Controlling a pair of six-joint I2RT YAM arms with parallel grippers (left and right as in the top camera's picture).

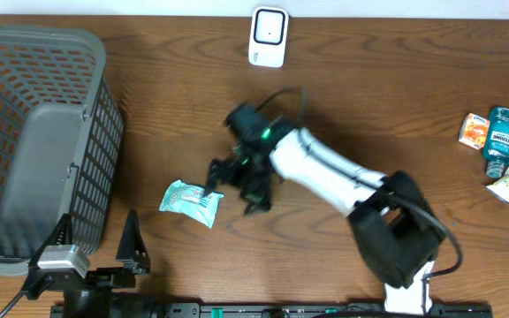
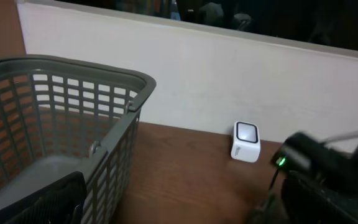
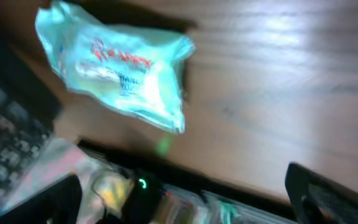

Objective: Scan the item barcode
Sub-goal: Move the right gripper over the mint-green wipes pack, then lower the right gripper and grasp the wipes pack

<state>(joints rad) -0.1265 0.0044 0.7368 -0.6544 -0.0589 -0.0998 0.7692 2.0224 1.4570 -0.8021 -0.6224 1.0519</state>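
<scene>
right tool [image 1: 234, 188] jaws apart, just beside packet [image 1: 190, 200] on table [image 1: 369, 97] | left tool [image 1: 97, 228] jaws apart, by basket [image 1: 104, 124]

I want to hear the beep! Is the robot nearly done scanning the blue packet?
Not done that I can see. The blue packet lies on the table, away from the scanner. Nothing is in hand: the right gripper hangs open beside it. Left: pick it up, show its barcode; the bottle waits.

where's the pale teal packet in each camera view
Overhead: the teal packet lies lower centre-left on the wooden table.
Left wrist: not in it.
Right wrist: upper left, flat on the table.
Shared landmark: the wooden table, seen in all three views.
</scene>
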